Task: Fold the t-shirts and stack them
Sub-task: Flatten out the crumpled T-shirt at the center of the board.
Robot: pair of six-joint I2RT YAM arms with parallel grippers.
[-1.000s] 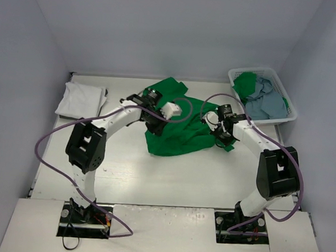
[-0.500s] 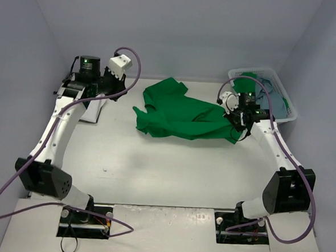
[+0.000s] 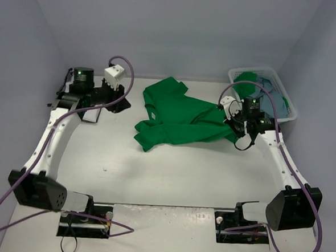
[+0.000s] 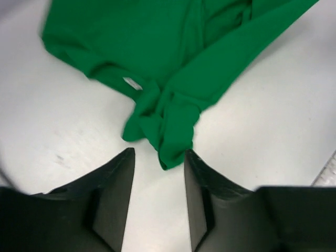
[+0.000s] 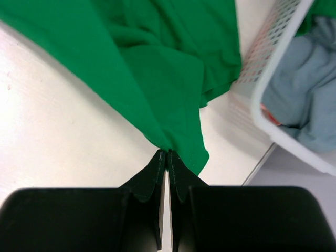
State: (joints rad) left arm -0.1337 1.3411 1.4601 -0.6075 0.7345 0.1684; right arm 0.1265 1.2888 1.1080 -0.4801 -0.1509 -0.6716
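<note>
Green t-shirt (image 3: 180,118) is lying crumpled and half spread on the table (image 3: 171,172), on the side of the basket (image 5: 265,58) that faces the table's middle, with one corner reaching almost to the basket's wall. Right fingers (image 5: 157,163) are pressing fully together on the thin hem at that corner, just beside the basket, and are pinching the cloth's edge. Left fingers (image 4: 123,168) are standing partly apart with bare table showing between them and are gripping nothing. They are hovering well away from the basket, past the shirt's bunched far end. The cloth is looking light, soft and limp, so it is likely to sag and wrinkle wherever it is unsupported and to slide easily over the smooth table. Pinching a single layer at the corner farthest from the basket, opposite the held hem, is probably the best way to stretch it flat. The wadded folds there are risking a grab of several layers at once.
</note>
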